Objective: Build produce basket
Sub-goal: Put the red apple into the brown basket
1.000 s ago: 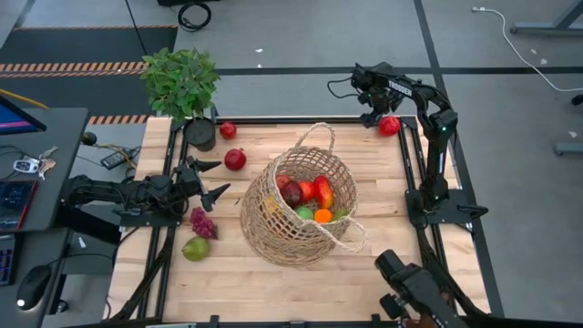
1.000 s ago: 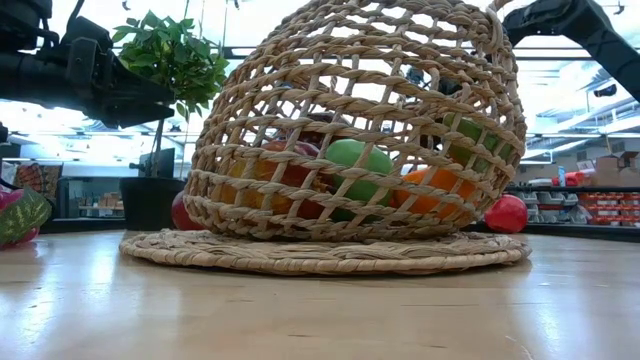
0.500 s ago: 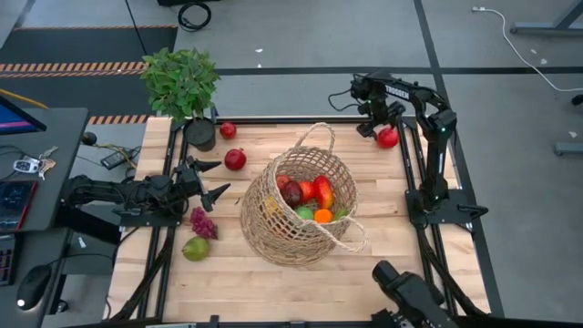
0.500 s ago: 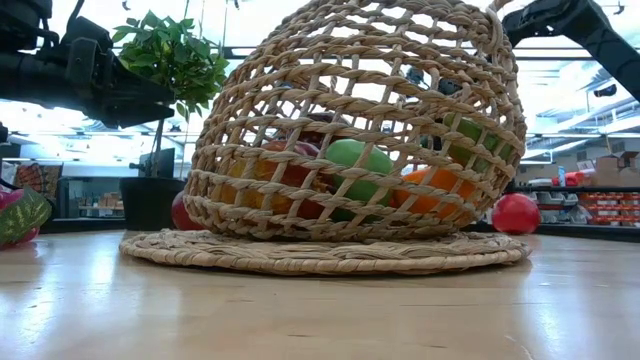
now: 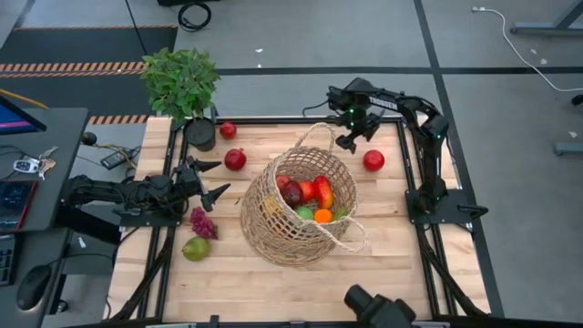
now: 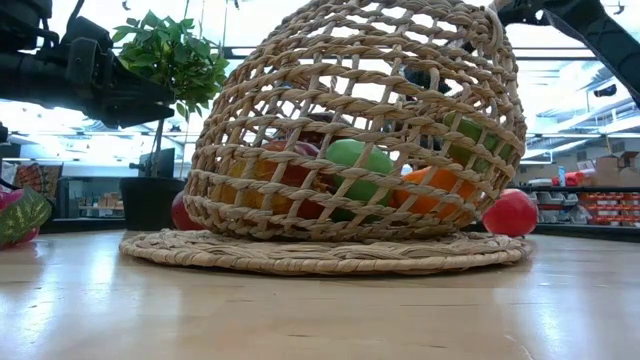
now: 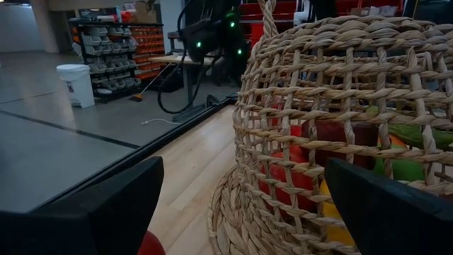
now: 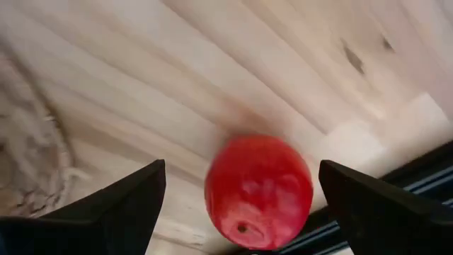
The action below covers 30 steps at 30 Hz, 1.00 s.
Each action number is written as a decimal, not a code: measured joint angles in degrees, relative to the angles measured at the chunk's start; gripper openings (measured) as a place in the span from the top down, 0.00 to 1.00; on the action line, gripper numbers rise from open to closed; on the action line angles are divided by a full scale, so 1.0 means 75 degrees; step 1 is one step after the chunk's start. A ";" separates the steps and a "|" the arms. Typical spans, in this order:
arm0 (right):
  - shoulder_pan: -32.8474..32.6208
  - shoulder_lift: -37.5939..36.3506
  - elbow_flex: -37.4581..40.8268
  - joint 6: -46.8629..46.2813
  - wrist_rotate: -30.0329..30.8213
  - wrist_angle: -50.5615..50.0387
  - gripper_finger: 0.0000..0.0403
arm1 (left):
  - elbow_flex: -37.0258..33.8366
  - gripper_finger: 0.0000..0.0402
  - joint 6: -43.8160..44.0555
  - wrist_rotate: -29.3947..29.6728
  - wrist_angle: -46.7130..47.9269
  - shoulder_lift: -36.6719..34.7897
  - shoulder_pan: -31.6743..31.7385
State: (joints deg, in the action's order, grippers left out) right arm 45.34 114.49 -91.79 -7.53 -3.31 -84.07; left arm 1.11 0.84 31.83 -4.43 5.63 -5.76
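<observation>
The wicker basket (image 5: 299, 211) sits mid-table, slumped, with its mouth facing up and somewhat to the right. Inside it lie several pieces of produce (image 5: 310, 196), red, green and orange. A loose red fruit (image 5: 373, 160) lies on the wood right of the basket, and the right wrist view shows this red fruit (image 8: 258, 191) below the fingers. My right gripper (image 5: 353, 135) hangs open, pointing steeply down, over the far side near the basket's far handle (image 5: 314, 137). My left gripper (image 5: 211, 179) stands open and level, left of the basket.
A potted plant (image 5: 182, 87) stands at the far left corner. Two red fruits (image 5: 228, 130) (image 5: 235, 159) lie near it. Purple grapes (image 5: 202, 222) and a green pear (image 5: 195, 248) lie left of the basket. The basket's near handle (image 5: 353, 239) sticks out to the right.
My right gripper has swung from the far right corner toward the near edge and a little left, staying open. The loose red fruit has rolled from the far right corner toward the near edge and the basket.
</observation>
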 joint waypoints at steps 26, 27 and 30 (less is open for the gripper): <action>-0.1068 -0.5562 0.3963 -0.0774 0.1209 0.5931 0.07 | 0.0000 0.01 -0.0003 0.0000 0.0000 -0.0002 0.0000; -0.1074 -0.5680 0.4111 -0.0776 0.1234 0.6027 0.07 | 0.0000 0.01 -0.0003 0.0000 0.0000 0.0000 0.0001; -0.1084 -0.5852 0.4393 -0.0857 0.1277 0.6095 0.05 | 0.0001 0.01 -0.0003 0.0003 -0.0001 -0.0002 0.0001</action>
State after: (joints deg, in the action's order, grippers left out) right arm 37.21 70.61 -58.84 -13.96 6.26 -38.36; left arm 1.11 0.82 31.86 -4.43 5.61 -5.75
